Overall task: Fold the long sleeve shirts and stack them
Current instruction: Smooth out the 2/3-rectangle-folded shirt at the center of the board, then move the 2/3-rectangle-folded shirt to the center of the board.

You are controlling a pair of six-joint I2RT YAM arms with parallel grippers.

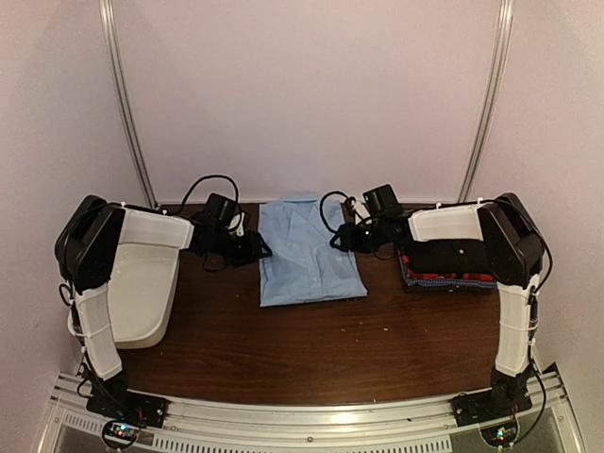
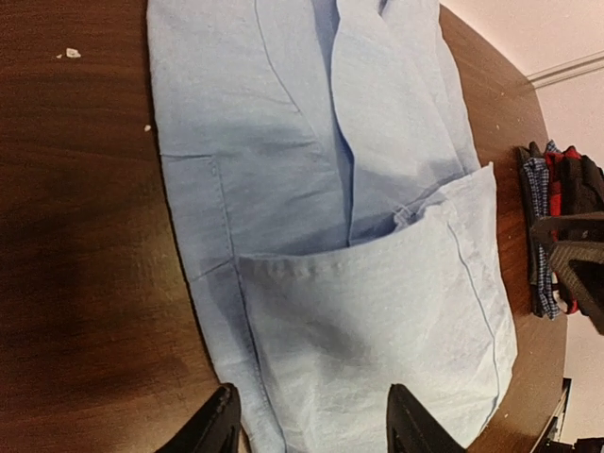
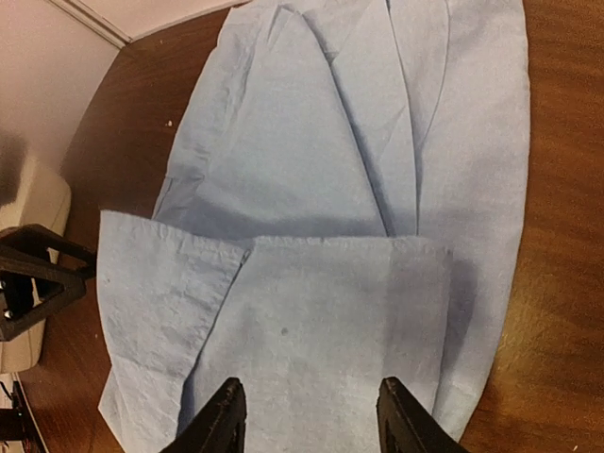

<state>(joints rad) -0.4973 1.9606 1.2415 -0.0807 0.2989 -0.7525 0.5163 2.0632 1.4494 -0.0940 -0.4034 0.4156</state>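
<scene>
A light blue collared shirt point(image 1: 307, 253) lies partly folded in the middle of the brown table, sleeves folded in. It fills the left wrist view point(image 2: 321, 236) and the right wrist view point(image 3: 349, 189). My left gripper point(image 1: 253, 247) is open at the shirt's left edge, its jaws spread over the cloth point(image 2: 311, 425). My right gripper point(image 1: 347, 236) is open at the shirt's right edge, jaws spread above the cloth point(image 3: 307, 420). A stack of folded shirts point(image 1: 444, 264), black on top with red and blue check below, sits at the right and also shows in the left wrist view point(image 2: 552, 226).
A white plastic tub point(image 1: 142, 283) stands at the left under the left arm. The wall and two metal rails rise behind the table. Bare brown table point(image 1: 311, 349) lies in front of the shirt.
</scene>
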